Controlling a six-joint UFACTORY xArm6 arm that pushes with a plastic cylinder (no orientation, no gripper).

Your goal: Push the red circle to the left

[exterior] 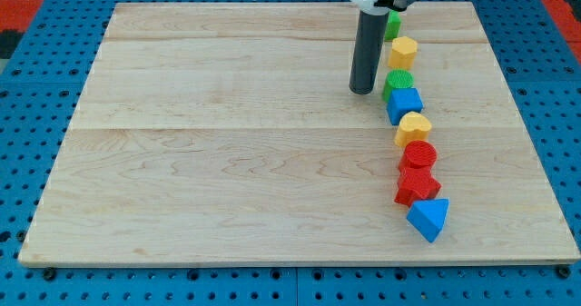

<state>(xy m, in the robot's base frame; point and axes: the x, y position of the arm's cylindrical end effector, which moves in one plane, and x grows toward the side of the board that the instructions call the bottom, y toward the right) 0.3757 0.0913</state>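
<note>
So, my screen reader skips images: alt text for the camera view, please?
My tip rests on a wooden board, left of a column of blocks. The red circle sits lower down, between a yellow heart and a red star.

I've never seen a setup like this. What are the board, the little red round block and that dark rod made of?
The board looks like pale wood: grain and plank seams show, with a matte finish. The red circle looks like plastic: solid uniform colour, slightly ridged surface, perhaps printed. The rod looks like dark matte plastic or rubber, though metal cannot be ruled out; my tip rests up the view from the red circle, beside the green block.
</note>
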